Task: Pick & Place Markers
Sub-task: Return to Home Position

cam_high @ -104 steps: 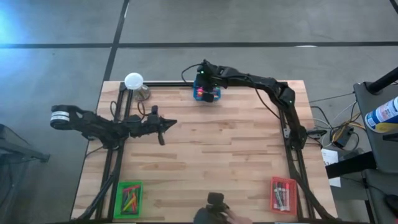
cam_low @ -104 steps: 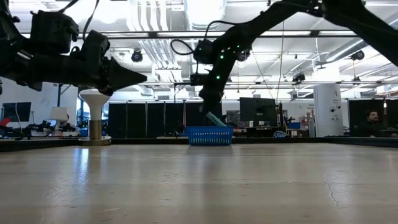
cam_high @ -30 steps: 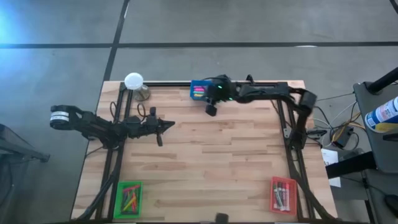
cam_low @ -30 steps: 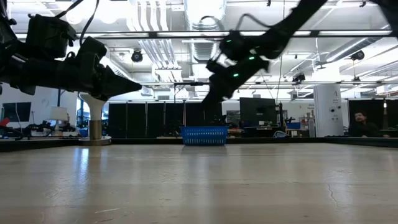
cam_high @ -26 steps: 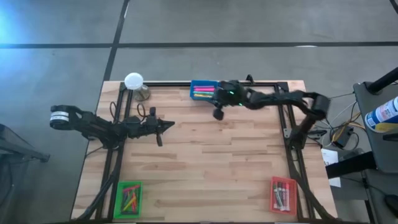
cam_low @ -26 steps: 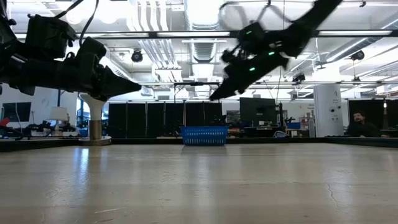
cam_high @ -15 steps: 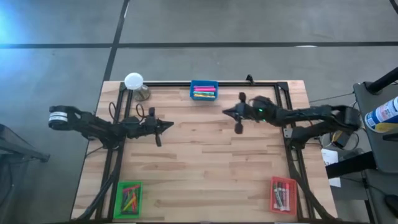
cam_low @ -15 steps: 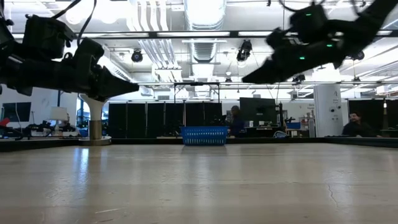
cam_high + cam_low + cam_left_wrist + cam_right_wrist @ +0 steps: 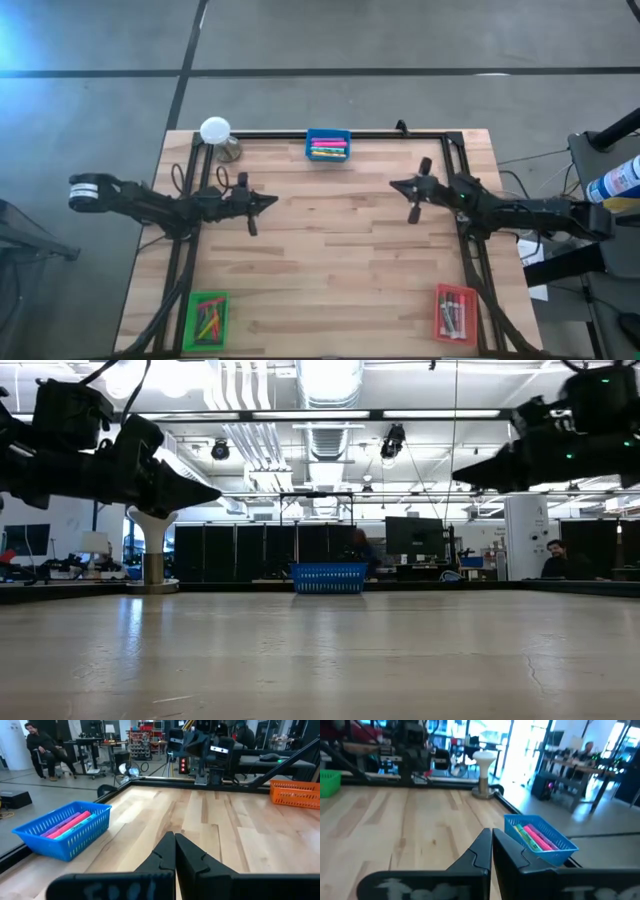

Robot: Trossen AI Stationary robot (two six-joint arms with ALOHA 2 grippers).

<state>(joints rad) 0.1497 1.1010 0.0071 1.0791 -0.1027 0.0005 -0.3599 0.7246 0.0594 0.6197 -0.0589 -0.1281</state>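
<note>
Step in hand, as I read it: homing the arms, sorting looks done. I see no loose markers on the table (image 9: 330, 260). All the markers (image 9: 328, 148) I can spot sit inside trays. Pink and yellow-green ones lie in the blue tray (image 9: 310, 146) at the far edge, middle. A mixed bunch lies in the green tray (image 9: 188, 318) at the near left corner. Several more lie in the red tray (image 9: 440, 312) at the near right corner.

The left gripper (image 9: 272, 201) hovers above the left part of the table and points right. Its fingers are clenched together with nothing between them, clear in the left wrist view. The right gripper (image 9: 394, 184) hovers above the right part and points left. It is also pinched closed and empty in the right wrist view. The two tips face each other, well apart, both lifted off the wood in the low view.

Next move, my guess: little left. I'd tuck each arm to its rest pose on its own side, or stop here if this already is home. No grasp is called for.

Around: a white lamp (image 9: 215, 130) stands on the far left corner, just beside the left arm's frame. A person (image 9: 553, 560) sits in the room beyond the table, nowhere near the arms. Nothing stands between the grippers. The only thing to mind is the right arm's elbow, which overhangs the right table edge near the cables there.
</note>
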